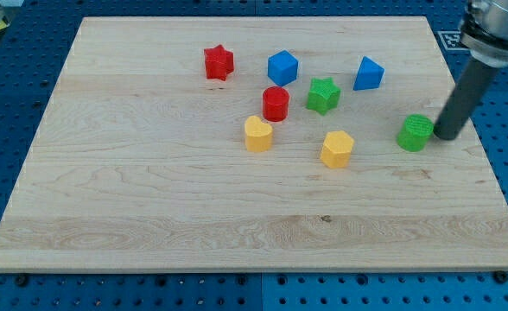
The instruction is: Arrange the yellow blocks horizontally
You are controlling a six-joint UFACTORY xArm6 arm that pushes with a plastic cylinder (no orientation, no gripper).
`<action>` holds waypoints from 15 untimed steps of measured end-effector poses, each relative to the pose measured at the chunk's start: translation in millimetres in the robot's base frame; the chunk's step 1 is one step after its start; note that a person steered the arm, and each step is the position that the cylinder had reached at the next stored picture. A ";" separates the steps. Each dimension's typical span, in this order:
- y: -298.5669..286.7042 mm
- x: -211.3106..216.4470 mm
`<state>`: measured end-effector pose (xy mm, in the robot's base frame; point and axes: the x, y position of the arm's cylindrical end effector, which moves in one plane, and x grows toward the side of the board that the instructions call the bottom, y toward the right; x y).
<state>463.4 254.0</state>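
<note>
Camera view is showing us a wooden board point(150, 199) on a blue pegboard table point(12, 78). Our rod carries no jaws; my tip point(447, 136) is resting on the board just to the right of the green cylinder point(415, 132), touching it or nearly so. The yellow heart-shaped block point(257, 135) is sitting near the board's middle, and the yellow hexagonal block point(337, 149) is lying to its right, slightly lower. We are seeing the red cylinder point(276, 103) just above the yellow heart, with the green star point(323, 95), blue cube point(282, 67), red star point(219, 62) and blue triangular block point(368, 74) further toward the view's top.
</note>
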 end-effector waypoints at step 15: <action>-166.6 17.2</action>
<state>480.5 87.3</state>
